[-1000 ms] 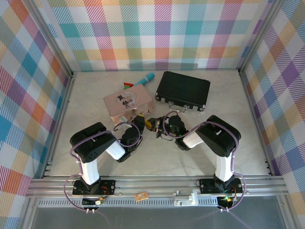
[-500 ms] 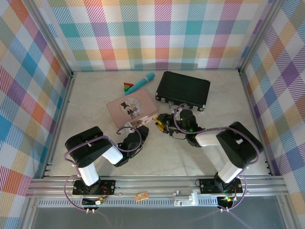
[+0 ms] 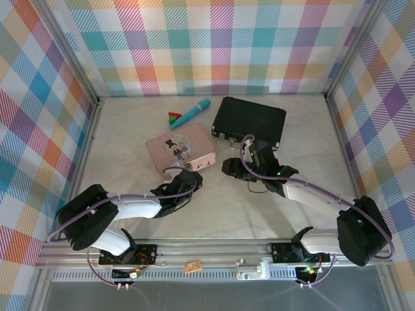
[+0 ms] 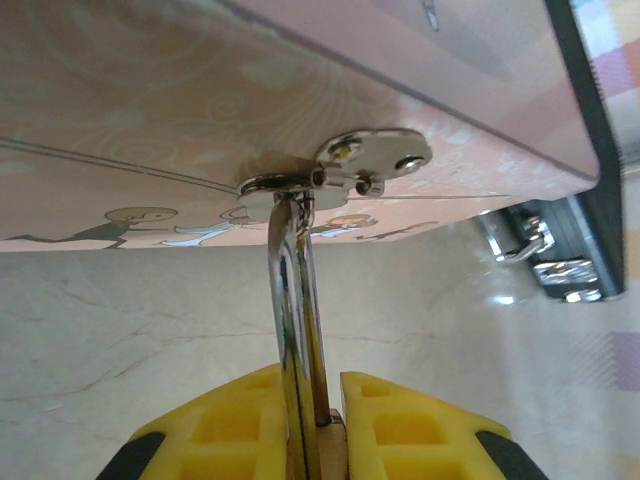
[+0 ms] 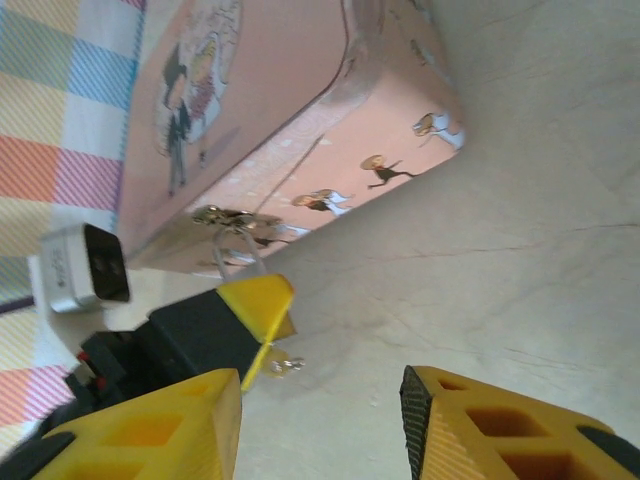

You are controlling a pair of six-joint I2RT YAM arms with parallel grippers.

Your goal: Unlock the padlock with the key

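Observation:
The padlock [image 4: 296, 300] hangs by its silver shackle from the hasp of the pink tin [image 4: 300, 100]. My left gripper [image 4: 320, 385] is shut on its brass body, which is mostly hidden between the yellow fingers. From above, the left gripper [image 3: 192, 176] sits at the front edge of the pink tin [image 3: 181, 149]. In the right wrist view, the shackle of the padlock [image 5: 240, 255] rises to the hasp. The small silvery key [image 5: 288, 366] pokes out below the left fingers [image 5: 258, 298]. My right gripper [image 5: 320, 420] is open and empty, a little to the right of the key. From above, the right gripper [image 3: 228, 167] lies right of the tin.
A black case [image 3: 249, 122] lies behind the right gripper, close to the tin. A teal tool [image 3: 192, 111] and a small red-green piece [image 3: 173, 117] lie at the back. An orange-brown tag [image 3: 191, 266] rests on the front rail.
My right gripper has opened and drawn back to the right, away from the left gripper. The right arm has swung outward. The left arm has stretched out low, still holding the padlock.

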